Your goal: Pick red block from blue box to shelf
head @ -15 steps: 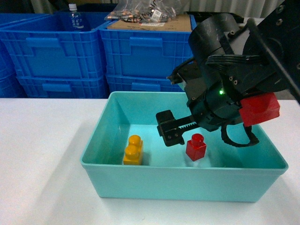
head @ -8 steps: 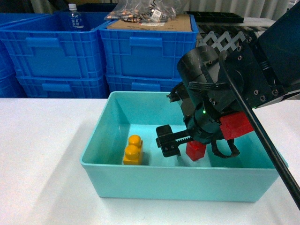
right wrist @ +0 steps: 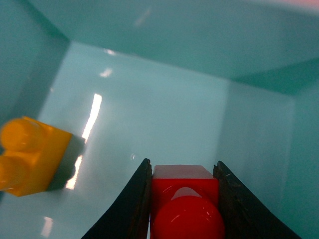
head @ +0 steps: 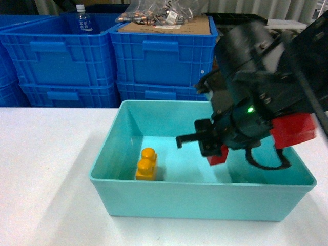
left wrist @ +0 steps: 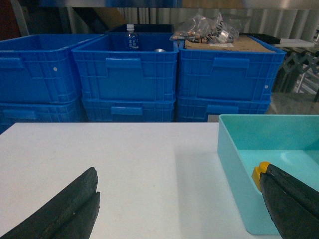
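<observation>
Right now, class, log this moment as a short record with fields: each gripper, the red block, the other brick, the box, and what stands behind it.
right gripper: shut on the red block, inside the blue box
left gripper: open, holding nothing, above the white table
orange-yellow brick: on the box floor, left part
behind the box: stacked dark blue crates

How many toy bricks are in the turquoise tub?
2: the red block gripped between the right gripper's fingers, and the orange-yellow brick on the floor of the blue box. The arm may hide others.
</observation>
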You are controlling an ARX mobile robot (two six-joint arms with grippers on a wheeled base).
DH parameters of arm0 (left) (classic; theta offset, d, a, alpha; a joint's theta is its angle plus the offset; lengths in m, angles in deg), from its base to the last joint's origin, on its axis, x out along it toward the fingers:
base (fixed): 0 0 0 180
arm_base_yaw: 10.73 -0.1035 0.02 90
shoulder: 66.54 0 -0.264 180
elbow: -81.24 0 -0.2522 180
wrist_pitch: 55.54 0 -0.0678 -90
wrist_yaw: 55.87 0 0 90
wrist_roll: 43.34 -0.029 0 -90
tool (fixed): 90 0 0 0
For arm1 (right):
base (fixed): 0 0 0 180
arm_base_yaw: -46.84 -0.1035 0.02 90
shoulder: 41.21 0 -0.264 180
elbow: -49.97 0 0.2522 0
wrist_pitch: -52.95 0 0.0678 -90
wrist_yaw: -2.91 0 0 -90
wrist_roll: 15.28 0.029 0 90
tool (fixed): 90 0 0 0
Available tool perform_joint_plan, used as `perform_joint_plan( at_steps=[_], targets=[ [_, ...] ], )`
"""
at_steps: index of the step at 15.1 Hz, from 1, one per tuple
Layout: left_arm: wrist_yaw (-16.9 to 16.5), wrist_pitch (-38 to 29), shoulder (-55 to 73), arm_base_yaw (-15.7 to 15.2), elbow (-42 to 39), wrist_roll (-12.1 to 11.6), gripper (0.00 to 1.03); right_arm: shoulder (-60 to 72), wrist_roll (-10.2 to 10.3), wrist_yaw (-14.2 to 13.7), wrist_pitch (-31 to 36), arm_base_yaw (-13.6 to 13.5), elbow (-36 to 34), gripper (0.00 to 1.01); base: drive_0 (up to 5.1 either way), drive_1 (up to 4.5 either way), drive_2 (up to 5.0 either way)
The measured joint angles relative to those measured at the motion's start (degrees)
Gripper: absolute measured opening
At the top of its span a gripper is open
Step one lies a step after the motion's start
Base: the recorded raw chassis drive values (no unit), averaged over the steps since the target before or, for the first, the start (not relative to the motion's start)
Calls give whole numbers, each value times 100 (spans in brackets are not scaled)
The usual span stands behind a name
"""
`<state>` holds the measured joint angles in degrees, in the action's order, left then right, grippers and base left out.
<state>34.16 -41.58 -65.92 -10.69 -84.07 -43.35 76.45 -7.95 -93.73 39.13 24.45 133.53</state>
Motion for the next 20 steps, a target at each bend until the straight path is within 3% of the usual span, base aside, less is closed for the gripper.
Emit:
perform_joint_plan(
  at_steps=[2, 4, 5, 6, 7, 8, 9, 10, 12, 20],
  targets=[
    [0, 2, 0, 0, 0, 0, 98, -1329, 57, 173, 662, 249, -916, 29, 0, 0, 0],
    [0, 2, 0, 0, 0, 0, 98, -3016, -42, 9, 1486, 610, -2208, 29, 0, 0, 0],
    [0, 2, 0, 0, 0, 0, 98, -3816, -240, -240, 1875, 761, -2879, 29, 0, 0, 0],
    [0, 2, 0, 0, 0, 0, 98, -4693, -417, -249, 1838, 881, -3536, 29, 0, 0, 0],
    [0, 4, 0, 0, 0, 0, 98, -5755, -741, -557, 1978, 892, -4444, 29, 0, 0, 0],
    [0, 0, 0, 0, 0, 0, 98, -6747, -833, -560, 1467, 890, -5093, 29, 0, 0, 0],
    [0, 2, 0, 0, 0, 0, 98, -7982, -968, -1019, 984, 570, -5901, 29, 0, 0, 0],
    [0, 7, 0, 0, 0, 0, 98, -8874, -1071, -1213, 872, 280, -6432, 29, 0, 0, 0],
    [0, 4, 0, 0, 0, 0, 98, -9471, -1150, -1362, 1040, 299, -6352, 29, 0, 0, 0],
    [-2, 2, 0, 0, 0, 0, 98, -9451, -1176, -1364, 984, 291, -6328, 29, 0, 0, 0]
  ],
)
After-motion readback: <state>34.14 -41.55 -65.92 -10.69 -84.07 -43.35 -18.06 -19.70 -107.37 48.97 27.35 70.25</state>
